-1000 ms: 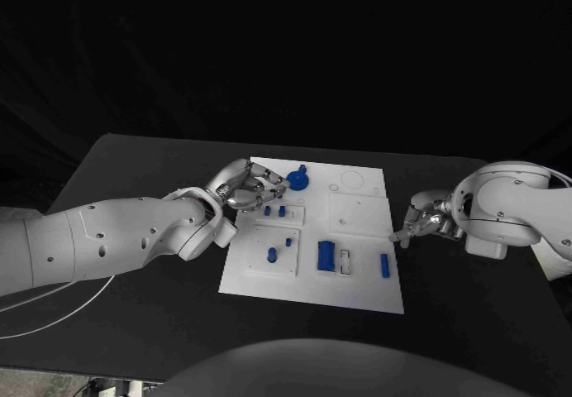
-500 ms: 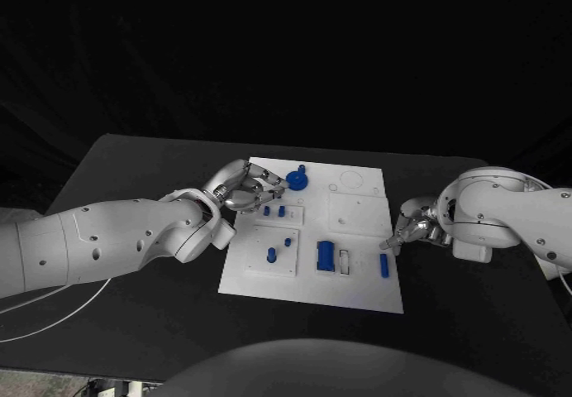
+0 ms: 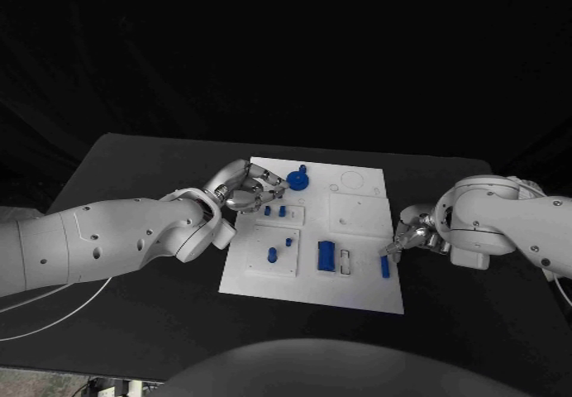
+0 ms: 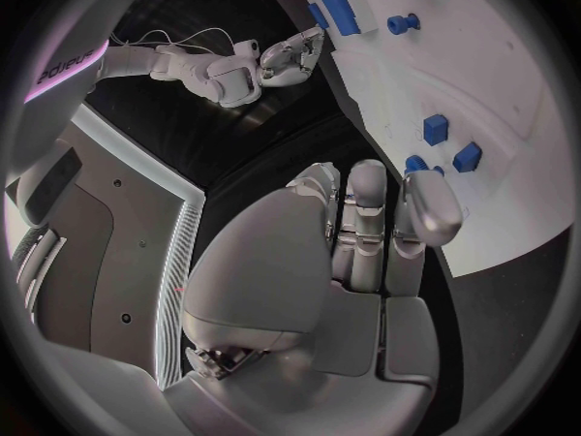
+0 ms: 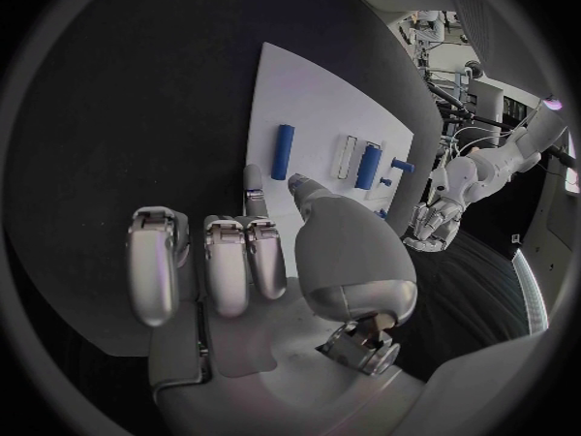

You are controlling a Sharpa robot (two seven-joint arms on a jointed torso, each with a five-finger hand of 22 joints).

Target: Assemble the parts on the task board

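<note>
The white task board lies mid-table with blue parts on it: a round knobbed piece, two small blocks, a large block and a rod near the right edge. My left hand sits at the board's far left corner, fingers lying close together over its edge, holding nothing. My right hand hovers at the board's right edge. It holds nothing, and one finger reaches toward the rod.
The black table surrounds the board on all sides. A white cable trails under my left arm. A pale slotted insert lies beside the large block.
My right hand has moved in and nearer along the board's right edge, ending just beside the blue rod. The left hand has stayed in place.
</note>
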